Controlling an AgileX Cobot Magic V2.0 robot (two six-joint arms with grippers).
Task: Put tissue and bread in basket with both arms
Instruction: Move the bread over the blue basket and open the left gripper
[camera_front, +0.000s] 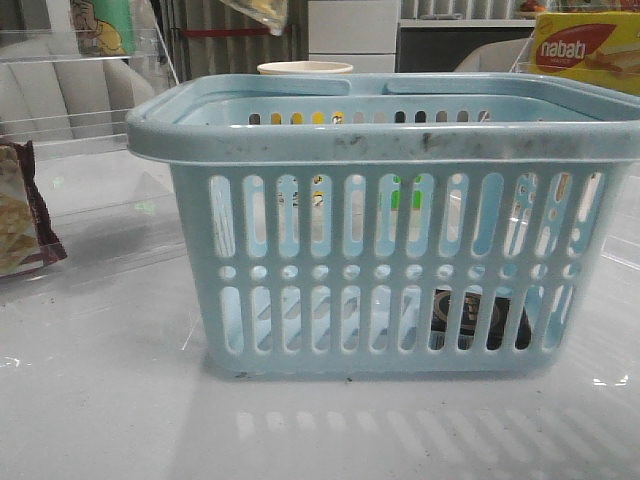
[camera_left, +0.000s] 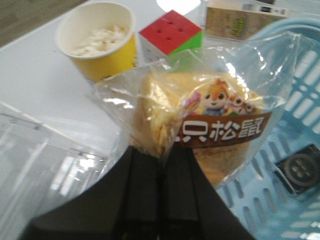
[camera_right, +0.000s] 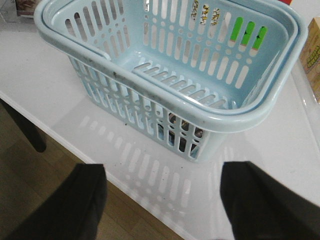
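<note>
The light-blue basket (camera_front: 400, 150) fills the middle of the front view and also shows in the left wrist view (camera_left: 305, 95) and the right wrist view (camera_right: 165, 102). The black tissue pack (camera_left: 301, 168) lies on the basket floor; it shows dark through the front slots (camera_front: 470, 318). My left gripper (camera_left: 162, 152) is shut on the clear wrapper of the bread (camera_left: 215, 125) and holds it in the air beside the basket's rim. A bit of that wrapper (camera_front: 262, 12) hangs at the front view's top edge. My right gripper (camera_right: 162, 200) is open and empty, over the table edge on the near side of the basket.
A yellow cup of popcorn (camera_left: 97, 40), a colour cube (camera_left: 171, 31) and a pale carton (camera_left: 240, 17) stand behind the basket. The nabati box (camera_front: 585, 50) is at the back right, a cracker bag (camera_front: 25, 210) at the left. The table edge (camera_right: 75, 137) drops to the wooden floor.
</note>
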